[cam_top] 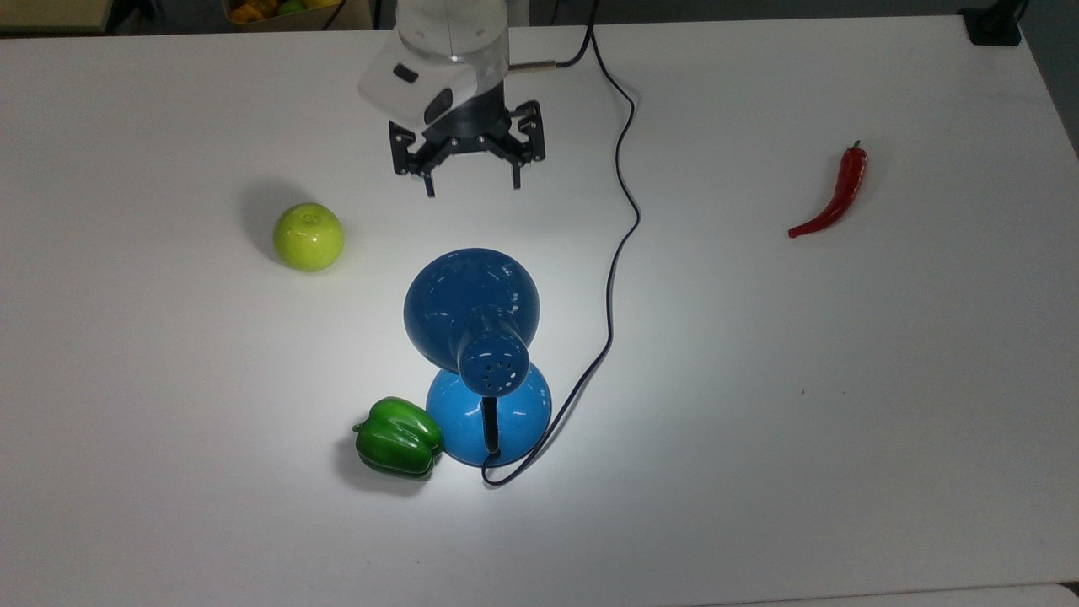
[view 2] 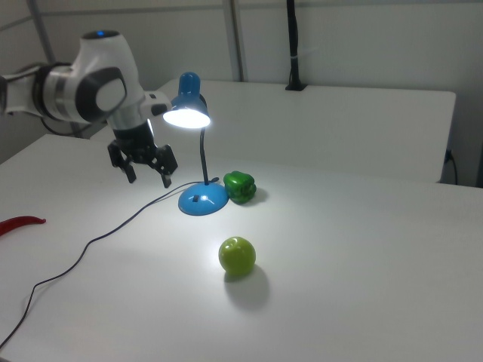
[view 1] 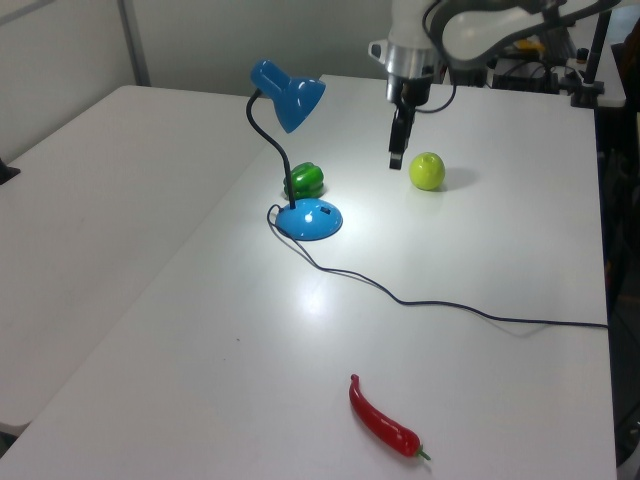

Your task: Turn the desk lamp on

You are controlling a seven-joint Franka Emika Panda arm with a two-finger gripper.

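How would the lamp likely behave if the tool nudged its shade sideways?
The lamp would probably sway rather than slide: its shade sits on a thin curved neck that looks bendable. It seems top-heavy, so a hard push might tip it, though the wide base should resist. The glossy dome may let the tool slip off.

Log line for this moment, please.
desk lamp: lit | gripper: open, empty, raised clear of lamp | table

A wide white table [cam_top: 843,421] filled the room's middle, with a bright pool of light on its surface. Plain pale walls [view 2: 362,38] stood behind it, crossed by thin metal posts [view 2: 235,38]. A second white tabletop [view 1: 80,170] adjoined it in the left view.
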